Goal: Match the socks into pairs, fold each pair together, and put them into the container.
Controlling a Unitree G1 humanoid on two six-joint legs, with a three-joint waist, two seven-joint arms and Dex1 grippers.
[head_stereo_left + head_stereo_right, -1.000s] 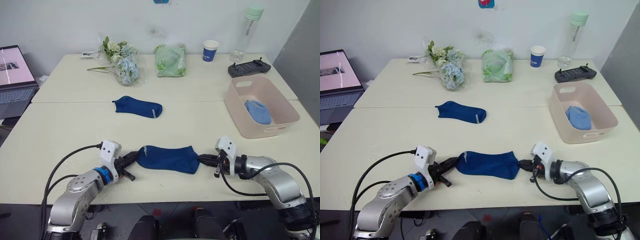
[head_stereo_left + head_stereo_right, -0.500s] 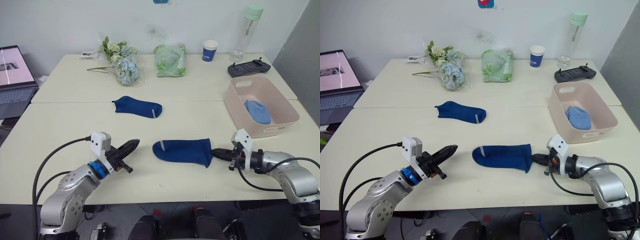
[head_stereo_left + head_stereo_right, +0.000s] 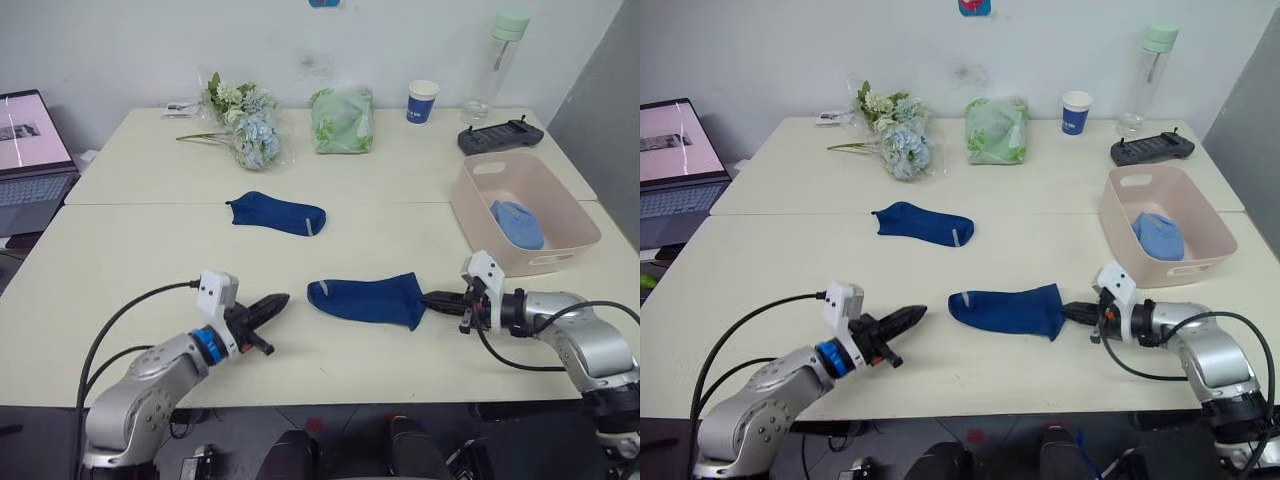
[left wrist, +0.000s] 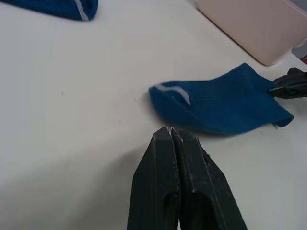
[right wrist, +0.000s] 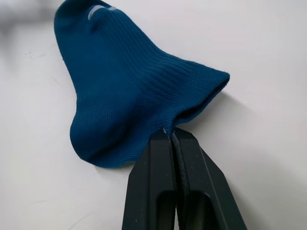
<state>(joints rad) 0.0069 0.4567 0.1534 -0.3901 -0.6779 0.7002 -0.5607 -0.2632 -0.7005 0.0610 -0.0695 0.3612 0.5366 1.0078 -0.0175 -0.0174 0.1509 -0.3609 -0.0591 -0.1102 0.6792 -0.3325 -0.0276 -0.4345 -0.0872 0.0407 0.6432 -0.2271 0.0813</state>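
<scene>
Socks (image 3: 366, 299) apart; cup (image 3: 422, 101) behind.

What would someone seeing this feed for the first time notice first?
Probably the dark navy ankle sock lying flat near the front edge of the cream table, with the right claw shut on its open end. The left claw is shut and empty, clear of the sock's toe. Next come a second navy sock further back and the pale pink plastic tub at the right, holding a light blue bundle.
</scene>
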